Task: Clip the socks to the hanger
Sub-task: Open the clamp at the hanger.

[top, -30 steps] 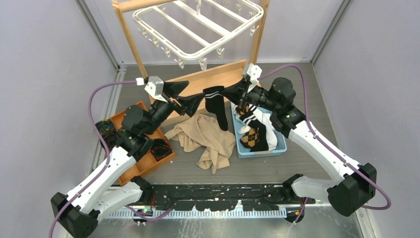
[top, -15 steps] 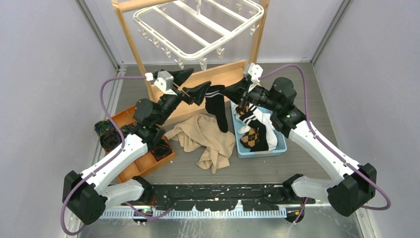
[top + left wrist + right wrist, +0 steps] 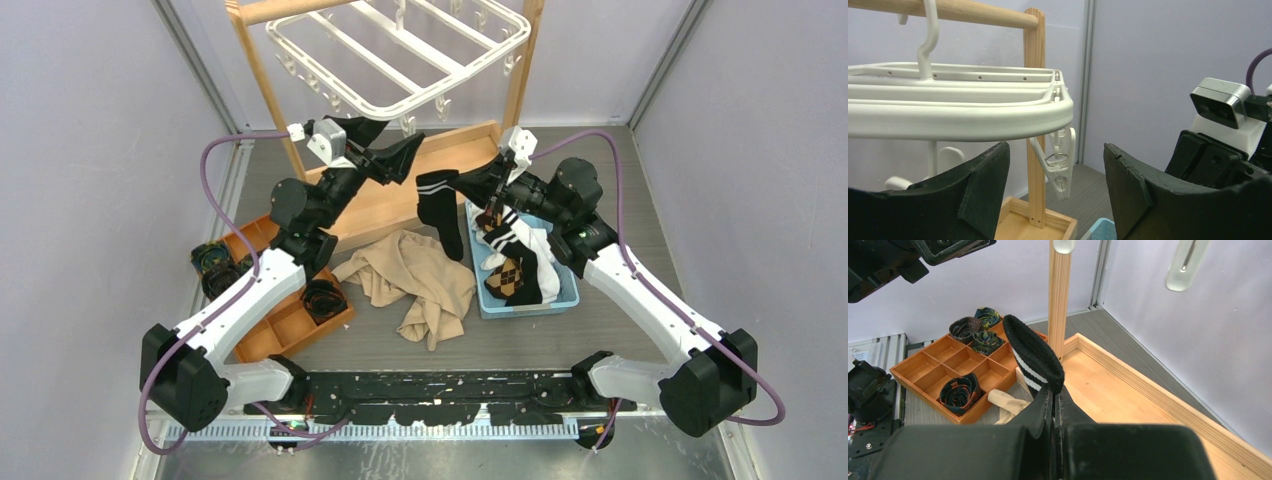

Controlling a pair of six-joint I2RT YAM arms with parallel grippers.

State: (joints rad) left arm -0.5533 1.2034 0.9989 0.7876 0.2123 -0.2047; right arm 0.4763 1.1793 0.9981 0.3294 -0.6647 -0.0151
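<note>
Counts: there was 1 hanger [image 3: 948,122] and 1 wooden stand [image 3: 1060,300]. 1 black striped sock [image 3: 441,205] was outside the basket. 1 blue basket [image 3: 530,309] held more socks [image 3: 515,265]: three patterns showed (striped, argyle, white), exact number unclear. 1 beige cloth [image 3: 425,285]. 1 orange tray [image 3: 285,320] held 4 rolled bundles [image 3: 959,390]. Only 1 clip [image 3: 1060,167] was clear, the rest too small to count.

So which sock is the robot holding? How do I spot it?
Find the wooden stand at the back. In front of its base, the right hand pinches a black sock with white stripes. The other socks lie in the blue basket; only this one dangles.
</note>
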